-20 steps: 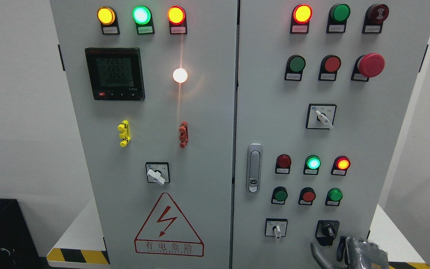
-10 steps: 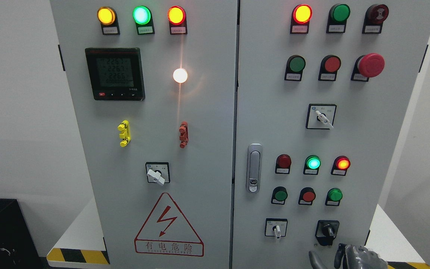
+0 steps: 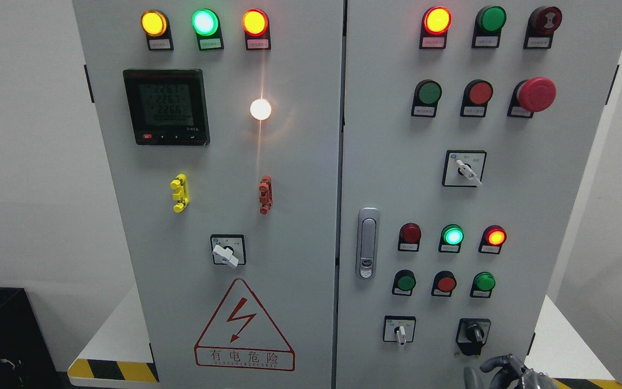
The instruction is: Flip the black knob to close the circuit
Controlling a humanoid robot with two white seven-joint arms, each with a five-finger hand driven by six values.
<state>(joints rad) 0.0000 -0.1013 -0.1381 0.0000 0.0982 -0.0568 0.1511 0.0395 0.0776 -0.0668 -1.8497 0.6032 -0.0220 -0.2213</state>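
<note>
Black knob, handle approx vertical, sits just above right hand at lower right; fingers curled, holding nothing.

My right hand is dark grey, at the lower right of the frame. Above it the knob is black. The cabinet is light grey. The warning triangle is red, and the base stripe is yellow and black.

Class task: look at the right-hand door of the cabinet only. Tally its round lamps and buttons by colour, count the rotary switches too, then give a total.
Red or red-lit rounds: 7, including the mushroom button
Green rounds: 5, one lit
White-handled rotary switches: 2, upper and lower
Black knob: 1
Total: 15
</note>
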